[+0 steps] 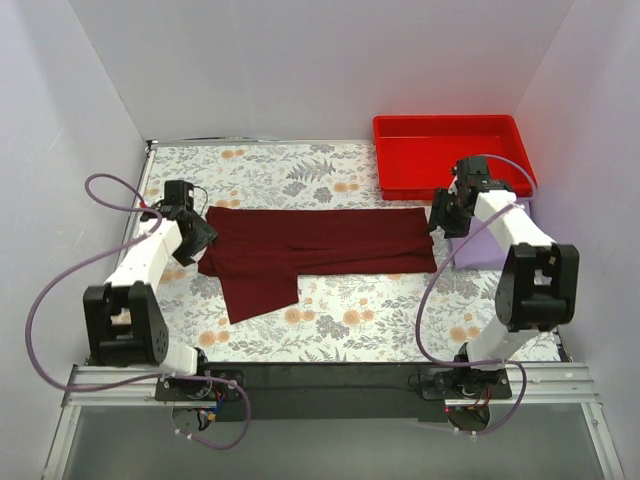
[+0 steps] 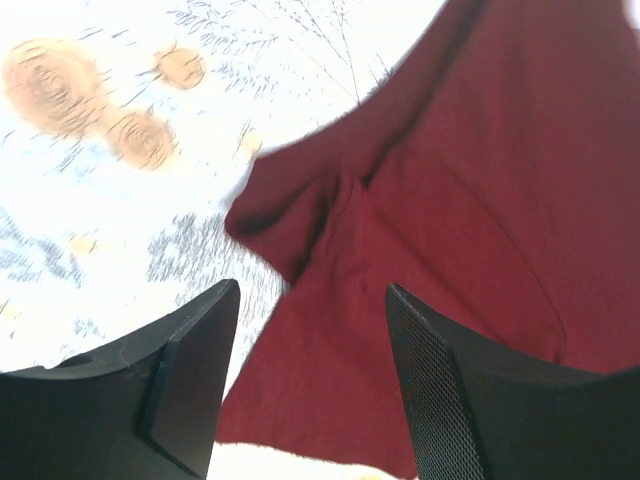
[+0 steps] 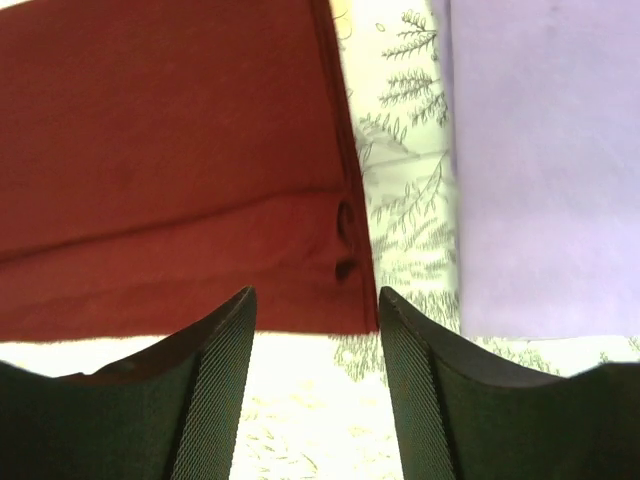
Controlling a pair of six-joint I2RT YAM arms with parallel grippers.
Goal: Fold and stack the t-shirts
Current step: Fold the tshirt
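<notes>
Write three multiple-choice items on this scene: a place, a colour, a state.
1. The red tray sits at: A) the far right corner B) the near left corner C) the centre.
2. The t-shirt in the middle is: A) lavender B) green C) maroon.
3. The left gripper and right gripper are: A) both open B) both shut C) one shut.
Key: A, it lies far right in the top view; C, its cloth is dark maroon; A, each wrist view shows fingers apart with nothing between.
</notes>
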